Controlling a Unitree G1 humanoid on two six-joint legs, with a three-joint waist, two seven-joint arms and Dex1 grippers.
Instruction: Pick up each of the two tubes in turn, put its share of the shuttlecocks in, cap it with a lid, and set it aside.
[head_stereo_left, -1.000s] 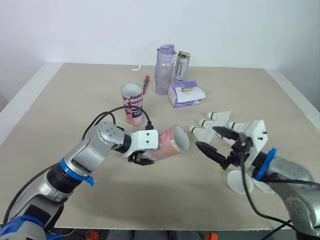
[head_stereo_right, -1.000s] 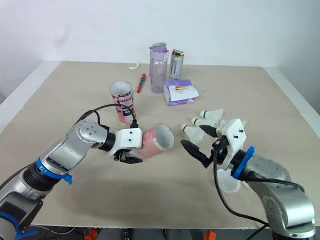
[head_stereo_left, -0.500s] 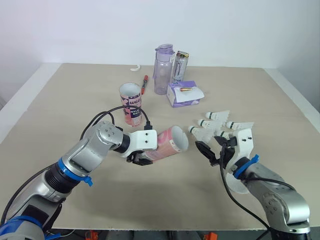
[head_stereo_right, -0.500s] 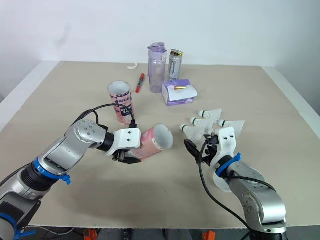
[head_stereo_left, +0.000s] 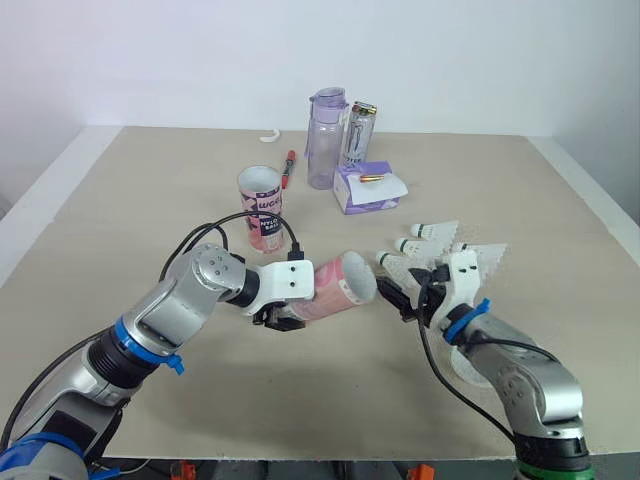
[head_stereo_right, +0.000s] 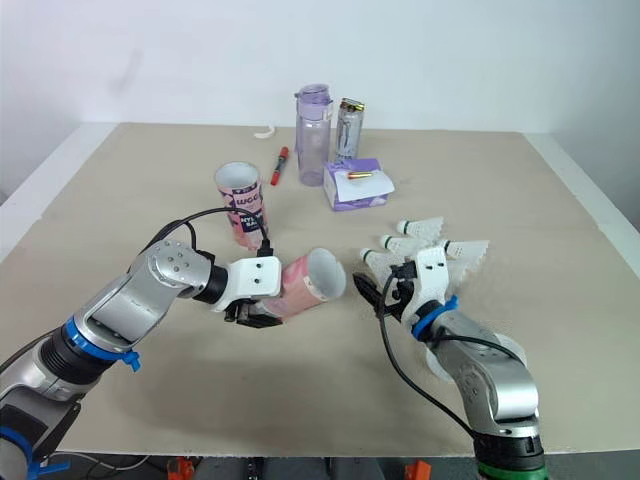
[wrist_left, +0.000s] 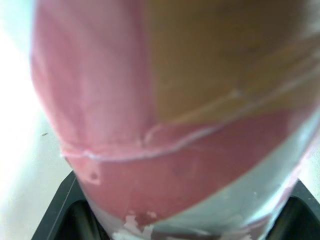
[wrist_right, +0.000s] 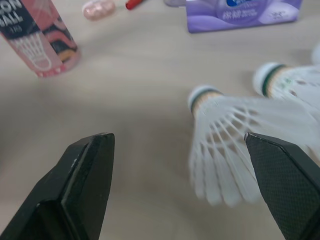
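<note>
Left gripper (head_stereo_left: 283, 312) clamps pink tube (head_stereo_left: 340, 288), tipped sideways at frame centre, mouth facing right. Right gripper (head_stereo_left: 402, 300), fingers spread, empty, just beside nearest shuttlecock (wrist_right: 220, 135). Second tube (head_stereo_left: 262, 207) upright above; water bottle (head_stereo_left: 328, 140), can (head_stereo_left: 361, 135), tissue pack (head_stereo_left: 370, 188) behind.

Tube (wrist_left: 165, 115) blurred, cropped by pic edges; shuttlecock (wrist_right: 225, 135) blurry.

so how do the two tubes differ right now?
The held tube is clamped in the left gripper, off the table; the standing tube sits free on it. The held tube lies near-horizontal, mouth toward the shuttlecocks; the standing tube is upright. Both pink, both uncapped.
</note>
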